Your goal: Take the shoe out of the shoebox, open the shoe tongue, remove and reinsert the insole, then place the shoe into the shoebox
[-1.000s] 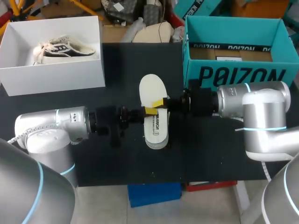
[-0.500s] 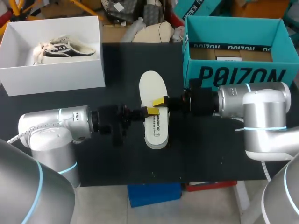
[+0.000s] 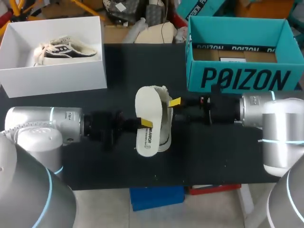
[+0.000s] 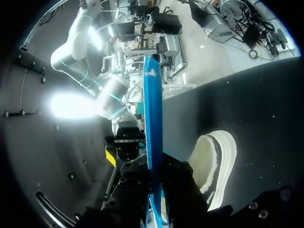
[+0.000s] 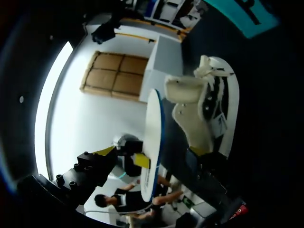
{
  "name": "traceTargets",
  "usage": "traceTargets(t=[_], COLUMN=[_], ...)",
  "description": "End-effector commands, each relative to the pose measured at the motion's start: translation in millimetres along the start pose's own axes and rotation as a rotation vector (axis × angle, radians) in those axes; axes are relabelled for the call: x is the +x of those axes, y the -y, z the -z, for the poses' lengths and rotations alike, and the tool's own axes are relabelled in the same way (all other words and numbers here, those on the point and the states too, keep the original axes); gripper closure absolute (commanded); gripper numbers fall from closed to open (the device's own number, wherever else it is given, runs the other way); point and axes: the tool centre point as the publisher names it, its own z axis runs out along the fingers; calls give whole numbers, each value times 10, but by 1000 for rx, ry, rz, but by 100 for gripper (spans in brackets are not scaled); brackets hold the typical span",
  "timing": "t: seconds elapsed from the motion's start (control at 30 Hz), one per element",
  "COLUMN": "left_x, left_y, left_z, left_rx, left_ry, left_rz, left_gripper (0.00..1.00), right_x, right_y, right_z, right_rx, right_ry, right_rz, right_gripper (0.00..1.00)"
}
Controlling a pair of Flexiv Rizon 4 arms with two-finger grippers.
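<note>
Insole (image 3: 145, 102): removal step, clamped on edge in left gripper (image 3: 146, 123), just left of mid-table shoe (image 3: 165, 130); right gripper (image 3: 175, 101) at shoe, hold indiscernible; next, probably reinsertion toe-first.

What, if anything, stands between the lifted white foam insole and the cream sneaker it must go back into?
Nothing visible does. The left gripper holds the white foam insole on edge right beside the cream sneaker on the black table, with only open space between them.

Shoe (image 3: 165, 135) (image 3: 66, 50) x2, insole (image 3: 145, 107) x1, box (image 3: 57, 78) (image 3: 237, 78) x2.
</note>
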Motion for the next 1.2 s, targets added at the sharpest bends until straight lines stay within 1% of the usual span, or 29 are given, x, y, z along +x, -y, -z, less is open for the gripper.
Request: traceTargets(t=[0.03, 0.13, 0.2, 0.8, 0.83, 0.93, 1.0, 1.2], left_x=[34, 118, 154, 154, 148, 128, 110, 89], left_y=[133, 229, 281, 281, 317, 403, 448, 522], left_z=[192, 274, 328, 328, 383, 508, 554, 608], left_rx=[60, 111, 134, 134, 130, 135, 143, 156], left_ry=[-154, -247, -294, -294, -305, -304, -295, -288], left_rz=[-1, -7, -26, -26, 0, 74, 116, 153], left_gripper=[100, 100, 100, 100, 100, 100, 100, 100], right_x=[81, 75, 101, 101, 101, 97, 116, 218], right_y=[189, 265, 292, 292, 279, 284, 313, 460], right_z=[395, 562, 652, 652, 673, 805, 909, 1180], right_rx=[-35, -39, -58, -58, -54, -68, -82, -141], right_ry=[82, 143, 150, 150, 172, 239, 281, 336], right_rz=[6, 14, 13, 13, 19, 24, 23, 15], right_gripper=[0, 0, 0, 0, 0, 0, 0, 0])
